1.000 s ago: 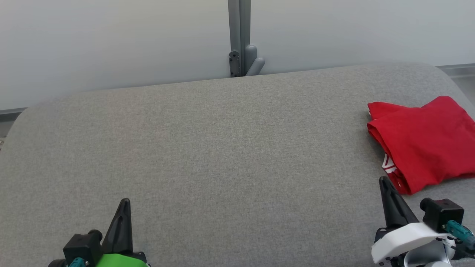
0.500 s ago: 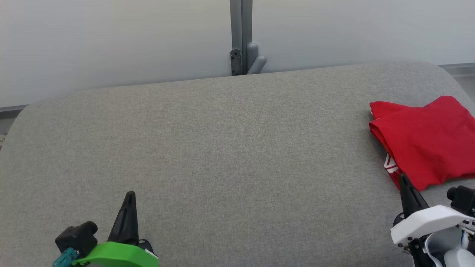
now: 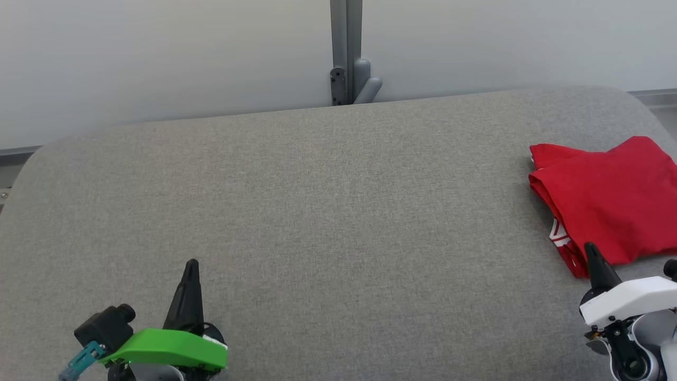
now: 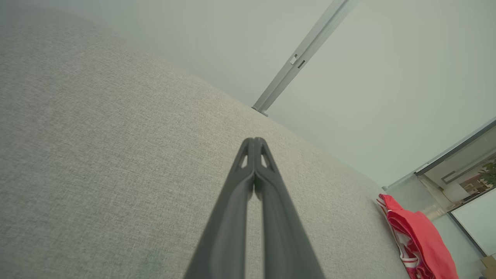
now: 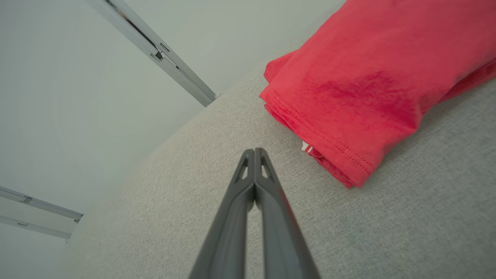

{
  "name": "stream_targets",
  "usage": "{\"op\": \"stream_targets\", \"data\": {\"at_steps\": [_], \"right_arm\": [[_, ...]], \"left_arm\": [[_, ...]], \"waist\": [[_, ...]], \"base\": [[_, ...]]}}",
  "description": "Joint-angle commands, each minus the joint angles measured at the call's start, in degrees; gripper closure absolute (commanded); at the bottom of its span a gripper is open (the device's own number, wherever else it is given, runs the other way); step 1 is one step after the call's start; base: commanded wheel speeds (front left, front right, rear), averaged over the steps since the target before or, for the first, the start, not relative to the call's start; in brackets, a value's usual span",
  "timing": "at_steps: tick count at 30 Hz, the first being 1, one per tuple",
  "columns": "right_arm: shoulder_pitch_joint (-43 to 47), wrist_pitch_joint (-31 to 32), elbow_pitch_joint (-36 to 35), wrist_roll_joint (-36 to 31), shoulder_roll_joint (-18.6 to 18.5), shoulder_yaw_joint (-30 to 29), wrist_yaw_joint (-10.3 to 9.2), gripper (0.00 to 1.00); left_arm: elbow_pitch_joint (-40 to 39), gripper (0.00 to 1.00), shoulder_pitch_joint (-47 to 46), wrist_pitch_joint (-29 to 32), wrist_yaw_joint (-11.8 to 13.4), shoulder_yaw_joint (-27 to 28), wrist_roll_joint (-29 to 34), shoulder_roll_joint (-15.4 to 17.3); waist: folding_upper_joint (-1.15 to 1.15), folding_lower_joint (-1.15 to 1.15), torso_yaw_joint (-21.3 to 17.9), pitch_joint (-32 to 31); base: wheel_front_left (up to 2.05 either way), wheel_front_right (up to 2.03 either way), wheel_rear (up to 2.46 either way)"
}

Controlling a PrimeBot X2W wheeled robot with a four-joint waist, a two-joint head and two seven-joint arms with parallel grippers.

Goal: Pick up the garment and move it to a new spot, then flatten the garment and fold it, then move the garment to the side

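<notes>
Left gripper [image 3: 191, 263] and right gripper [image 3: 589, 247] both closed and empty; folded red garment [image 3: 608, 201] lies at the table's [image 3: 317, 211] right edge.
Head view: both grippers sit near the front edge, the right just before the garment. Left wrist view: fingers [image 4: 232, 217] pressed together, garment [image 4: 422, 240] far off. Right wrist view adds its hem stitching. Since a second ago the right gripper has shifted rightward.

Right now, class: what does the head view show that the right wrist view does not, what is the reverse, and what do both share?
Head view adds the left gripper, shut, above its green plastic cover. Right wrist view adds the stitched hem of the folded red fabric garment, seen close. Both share that garment lying on the grey woven upholstered surface, the grey metal post behind it, and the right gripper, shut, near the garment's folded edge.
</notes>
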Motion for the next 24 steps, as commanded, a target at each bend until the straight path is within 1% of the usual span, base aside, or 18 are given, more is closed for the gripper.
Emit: {"op": "stream_targets", "data": {"at_steps": [1, 24], "right_arm": [[-2.1, 0.9, 0.1, 2.3, -0.8, -1.0, -0.02, 1.0], [-7.3, 8.1, 6.5, 18.6, -2.1, -6.8, -0.02, 1.0]], "left_arm": [[-0.1, 1.0, -2.1, -0.4, -0.6, 0.0, -2.4, 0.0], [3.9, 1.0, -6.6, -1.3, -3.0, -1.0, -18.2, -1.9]], "waist": [[0.0, 0.0, 0.0, 0.0], [0.0, 0.0, 0.5, 0.6]], "base": [[0.0, 0.0, 0.0], [0.0, 0.0, 0.0]]}}
